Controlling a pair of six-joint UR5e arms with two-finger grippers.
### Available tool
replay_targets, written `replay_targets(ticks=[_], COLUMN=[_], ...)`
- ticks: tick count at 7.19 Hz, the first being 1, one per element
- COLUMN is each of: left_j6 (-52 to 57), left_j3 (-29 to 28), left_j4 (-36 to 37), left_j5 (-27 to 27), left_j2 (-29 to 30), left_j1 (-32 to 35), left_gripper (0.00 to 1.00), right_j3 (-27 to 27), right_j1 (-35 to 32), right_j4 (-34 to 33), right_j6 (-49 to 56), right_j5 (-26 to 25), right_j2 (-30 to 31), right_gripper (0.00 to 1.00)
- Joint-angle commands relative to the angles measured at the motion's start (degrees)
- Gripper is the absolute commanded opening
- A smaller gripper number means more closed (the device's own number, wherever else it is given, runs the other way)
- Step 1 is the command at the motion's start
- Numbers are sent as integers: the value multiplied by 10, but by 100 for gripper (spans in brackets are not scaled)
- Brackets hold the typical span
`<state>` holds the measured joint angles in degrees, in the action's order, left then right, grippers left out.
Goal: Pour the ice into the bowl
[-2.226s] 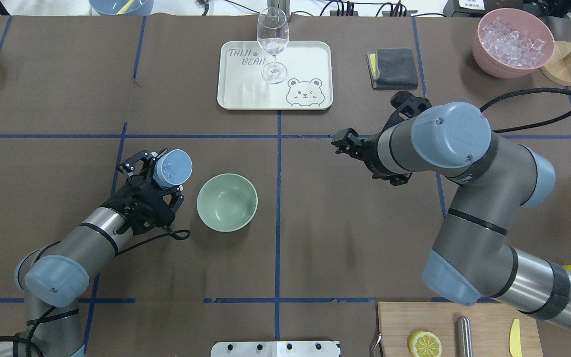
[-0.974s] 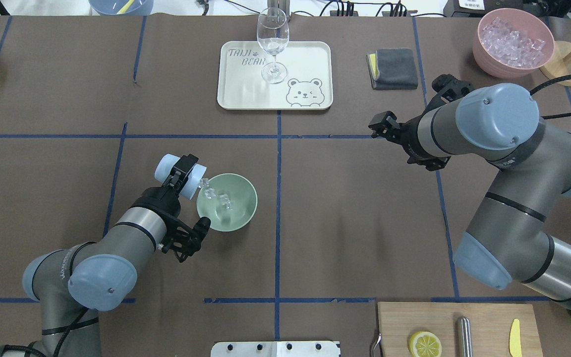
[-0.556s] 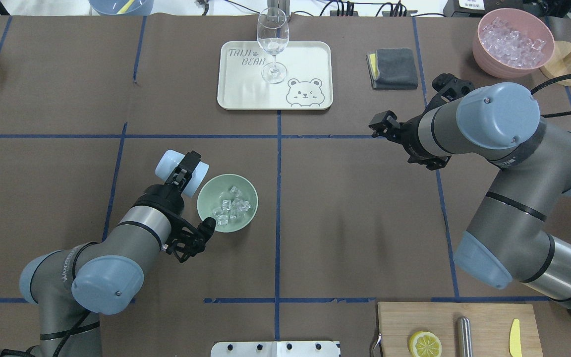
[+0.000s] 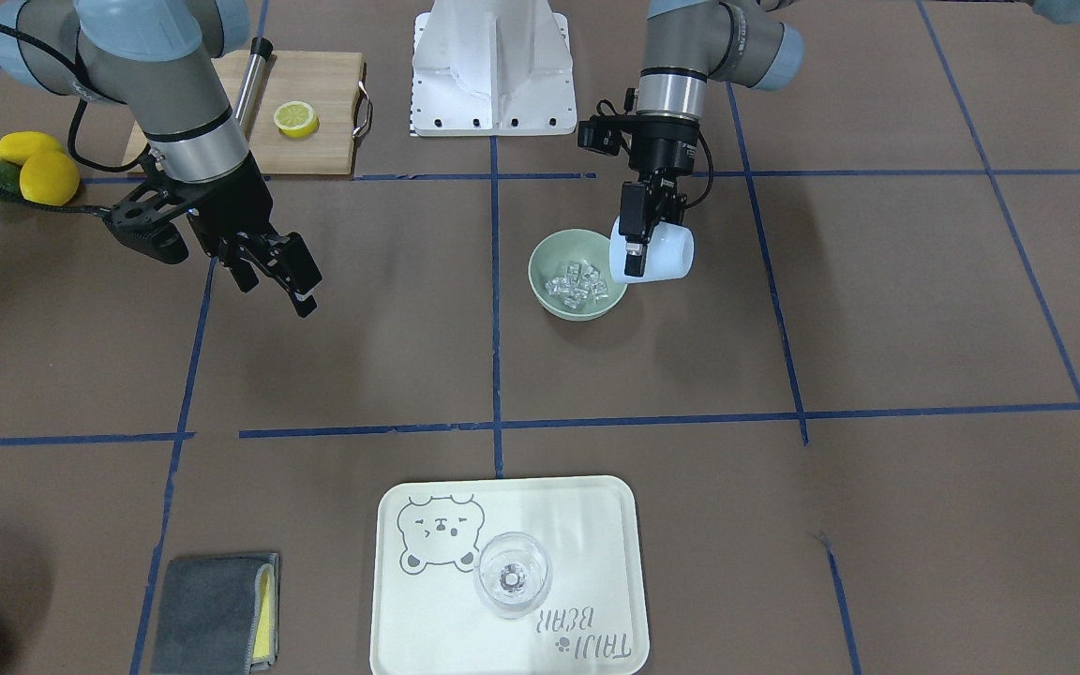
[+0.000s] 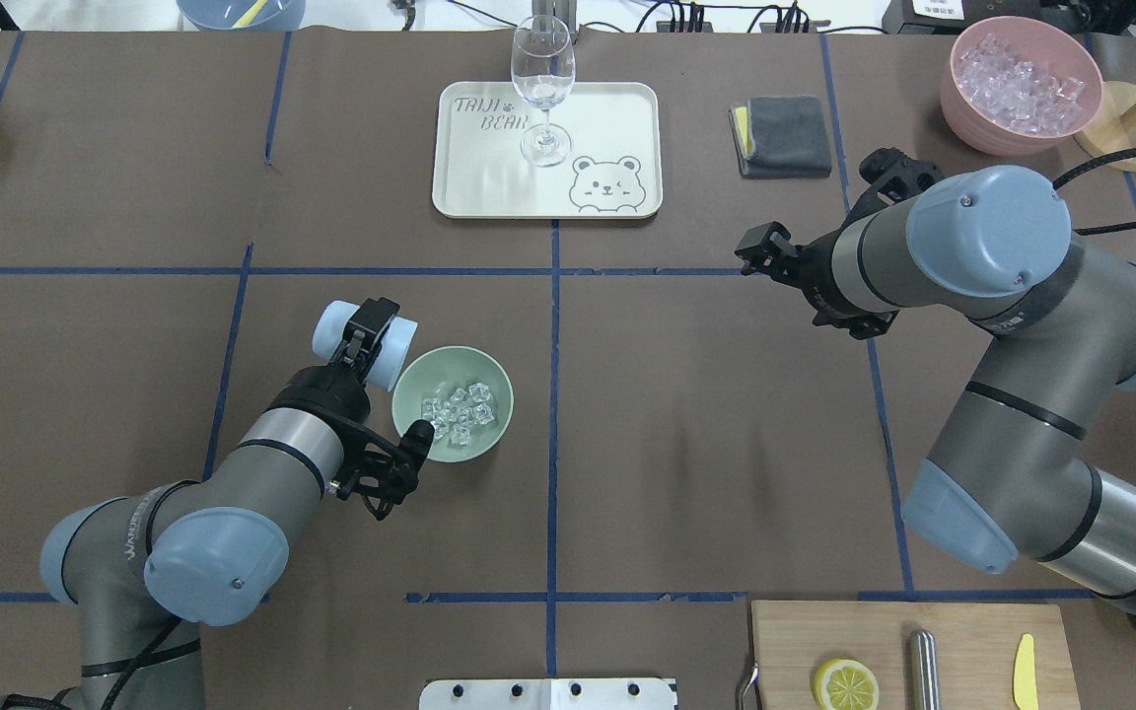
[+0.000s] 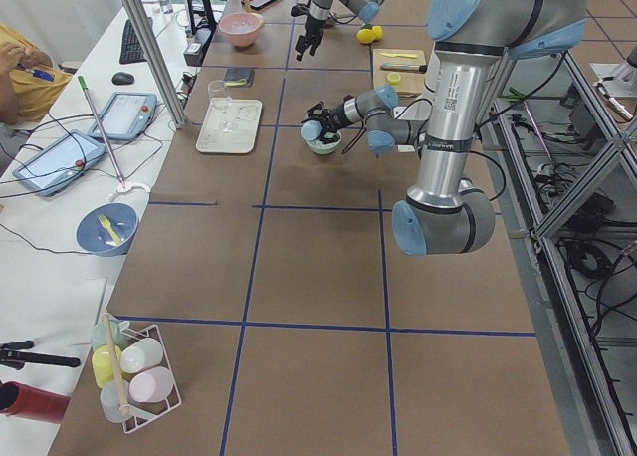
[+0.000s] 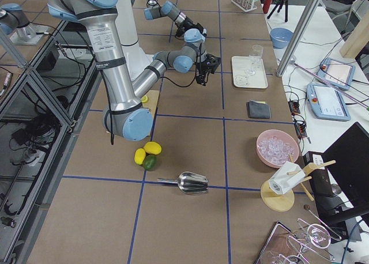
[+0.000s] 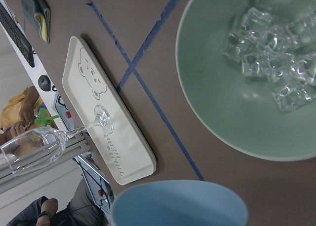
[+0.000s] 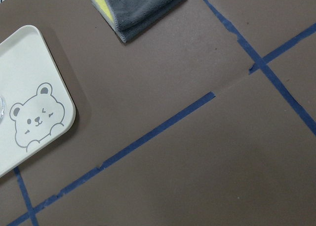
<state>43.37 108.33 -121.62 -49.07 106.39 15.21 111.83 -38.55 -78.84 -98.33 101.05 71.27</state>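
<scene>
The sage-green bowl stands left of the table's centre and also shows in the front view and the left wrist view. Several clear ice cubes lie inside it, seen too from the front and the wrist. My left gripper is shut on a pale blue cup, tipped on its side with its mouth over the bowl's left rim. No ice shows in the cup's mouth. My right gripper is open and empty, far right of the bowl.
A cream bear tray with a wine glass sits at the back centre. A grey cloth and a pink bowl of ice are at the back right. A cutting board with a lemon half lies at the front right.
My left gripper tipped the cup from upright onto its side and the ice fell into the bowl, where it has settled. My right arm drew back to the right.
</scene>
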Motion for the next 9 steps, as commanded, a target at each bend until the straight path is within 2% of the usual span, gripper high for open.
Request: replay_targets(ticks=[1,5,7,8,9], left_j6=[-178,-626,-775,-845,-857], left_j3=[2,35,36,34,43], left_j4=[1,-1,-1,-1,-1], left_j5=[-15,-14,3,42,42], left_j2=[-10,-88,-107,-116,-134], left_j1=[4,5,4,4,4], left_gripper=[0,0,0,0,0], right_j3=[1,1,1,1,-1], right_j1=[1,0,1,1,0], right_j4=[0,0,0,0,-1], right_j6=[1,11,11,11,15], right_j5=[-2,-6,-6,-6,-7], right_j2=[-1,-3,-3,-2,-1], right_gripper=[100,100,100,100,100])
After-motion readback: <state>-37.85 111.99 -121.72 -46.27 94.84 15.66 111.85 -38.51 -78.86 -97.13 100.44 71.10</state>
